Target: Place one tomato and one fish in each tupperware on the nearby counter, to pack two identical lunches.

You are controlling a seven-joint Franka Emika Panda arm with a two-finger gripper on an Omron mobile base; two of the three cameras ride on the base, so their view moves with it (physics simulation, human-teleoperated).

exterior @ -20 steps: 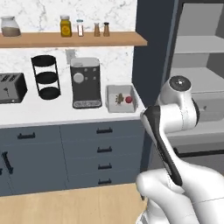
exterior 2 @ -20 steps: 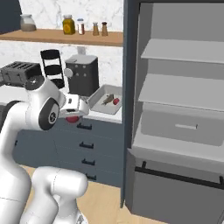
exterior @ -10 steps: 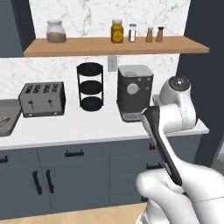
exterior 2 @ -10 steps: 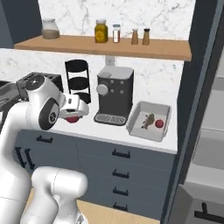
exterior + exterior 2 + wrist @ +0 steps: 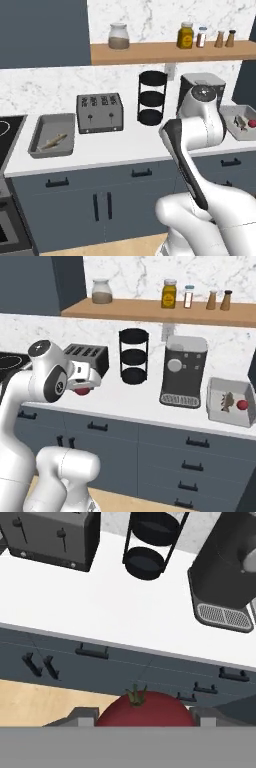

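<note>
Above the counter's (image 5: 125,401) front edge, a tomato (image 5: 144,709) is clamped between the fingers of the gripper (image 5: 83,390); in the hand view it sits between the two tips, stem up, over the drawers (image 5: 125,667). At the counter's right end a tray (image 5: 230,402) is seen beside the coffee machine (image 5: 184,372), with a fish (image 5: 226,401) and a second tomato (image 5: 242,404) inside it, apart from each other. Toward the left end, another tray (image 5: 52,135) lies just beside the toaster (image 5: 99,113), and one fish (image 5: 54,141) is laid slantwise in it. A black tiered stand (image 5: 152,98) is placed between toaster and coffee machine.
</note>
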